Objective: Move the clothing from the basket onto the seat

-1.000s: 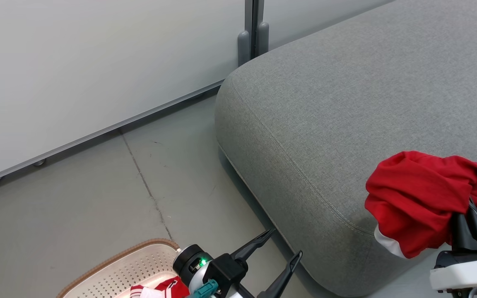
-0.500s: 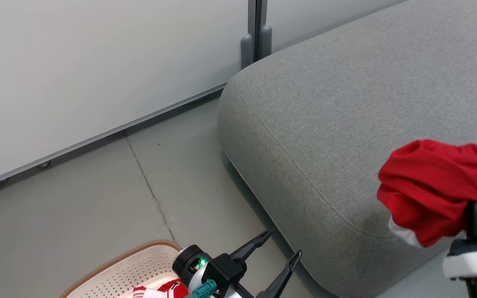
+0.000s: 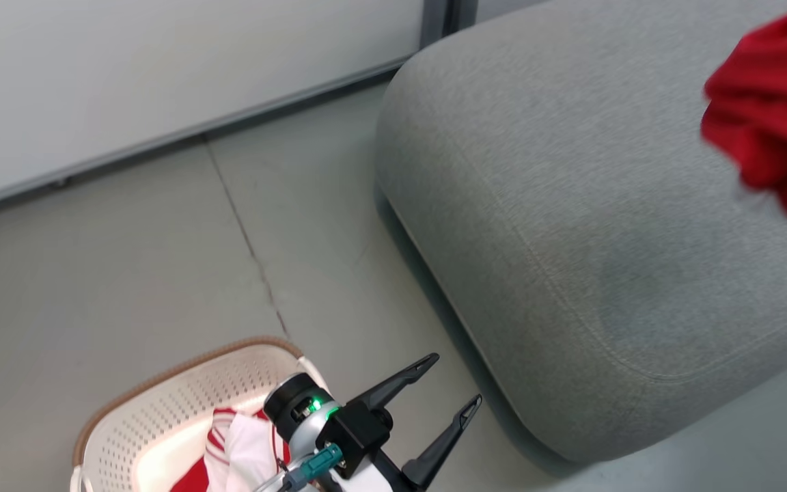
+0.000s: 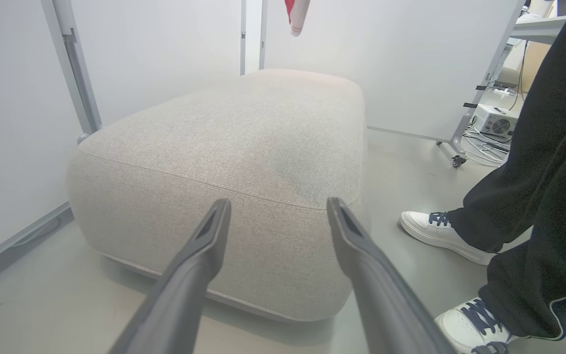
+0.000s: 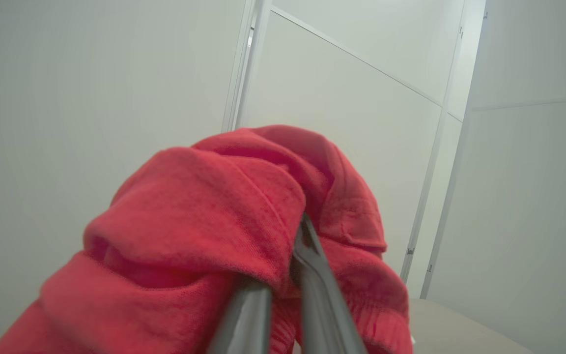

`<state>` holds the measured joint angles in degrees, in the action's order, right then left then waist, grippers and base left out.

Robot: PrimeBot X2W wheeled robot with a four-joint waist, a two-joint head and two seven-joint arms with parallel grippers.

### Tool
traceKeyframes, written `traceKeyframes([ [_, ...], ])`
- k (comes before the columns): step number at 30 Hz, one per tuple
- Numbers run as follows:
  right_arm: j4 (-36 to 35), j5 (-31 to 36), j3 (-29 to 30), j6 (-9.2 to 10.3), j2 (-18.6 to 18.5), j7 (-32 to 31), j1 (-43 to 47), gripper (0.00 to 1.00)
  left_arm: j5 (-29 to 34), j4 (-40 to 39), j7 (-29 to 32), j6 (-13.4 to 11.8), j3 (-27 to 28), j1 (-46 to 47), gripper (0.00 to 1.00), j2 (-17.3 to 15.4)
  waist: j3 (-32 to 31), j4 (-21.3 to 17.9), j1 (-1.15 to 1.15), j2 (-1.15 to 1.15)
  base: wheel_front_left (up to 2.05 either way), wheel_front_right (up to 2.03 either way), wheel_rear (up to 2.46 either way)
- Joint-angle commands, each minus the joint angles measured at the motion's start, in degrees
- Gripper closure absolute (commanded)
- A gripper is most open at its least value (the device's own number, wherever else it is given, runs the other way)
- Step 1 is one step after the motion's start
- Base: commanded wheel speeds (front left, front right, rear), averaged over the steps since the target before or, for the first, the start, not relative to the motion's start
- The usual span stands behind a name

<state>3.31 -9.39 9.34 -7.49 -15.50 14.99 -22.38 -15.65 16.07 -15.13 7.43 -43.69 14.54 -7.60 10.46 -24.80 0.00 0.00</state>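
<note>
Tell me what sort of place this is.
Probably a lab or test area: pale wheeled partition panels wall it off, the floor is bare grey, and cables and an equipment box lie beyond.

Bright even light; head view blurred, soft shadow beneath the seat [image 3: 571, 205]

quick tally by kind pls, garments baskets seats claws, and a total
garments: 2 (red garment with a white part pinched in the right claw; red-and-white garment in the basket)
baskets: 1
seats: 1 (the seat, nothing lying on it)
claws: 2 (left claw open)
total: 6
</note>
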Motion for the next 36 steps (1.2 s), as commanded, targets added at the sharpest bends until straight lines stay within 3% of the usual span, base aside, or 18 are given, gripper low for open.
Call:
traceKeyframes([
  [1, 0.41, 0.18, 0.65, -0.01, -0.53, 0.23, -2.17, 1.00, 0.29, -0.29, 0.03, 0.06, -0.15, 1.36, 0.00, -0.80, 3.97, 2.58, 0.00, 0.00, 0.00, 0.00, 0.00],
  [7, 5.49, 1.38, 3.52, 0.00, -2.62, 0.23, -12.76, 1.00, 0.63, -1.86, 0.02, 0.07, -0.87, 5.45, 0.00, -3.60, 11.03, 5.60, 0.00, 0.00, 0.00, 0.00, 0.00],
  [16, 19.94, 2.40, 7.82, 0.00, -4.37, 0.22, -25.40, 1.00, 1.45, -3.57, 0.02, 0.07, -1.54, 8.92, 0.00, -5.72, 17.35, 8.70, 0.00, 0.00, 0.00, 0.00, 0.00],
  [29, 43.55, 8.42, 15.45, 0.00, -5.05, 0.23, -30.61, 1.00, 1.36, -3.74, 0.02, 0.07, -3.03, 10.89, 0.00, -6.17, 21.52, 11.99, 0.00, 0.00, 0.00, 0.00, 0.00],
  [36, 48.11, 9.96, 22.70, -0.01, -4.91, 0.23, -32.16, 1.00, 2.20, -4.44, 0.02, 0.07, -2.38, 11.11, 0.00, -6.24, 23.26, 13.87, 0.00, 0.00, 0.00, 0.00, 0.00],
])
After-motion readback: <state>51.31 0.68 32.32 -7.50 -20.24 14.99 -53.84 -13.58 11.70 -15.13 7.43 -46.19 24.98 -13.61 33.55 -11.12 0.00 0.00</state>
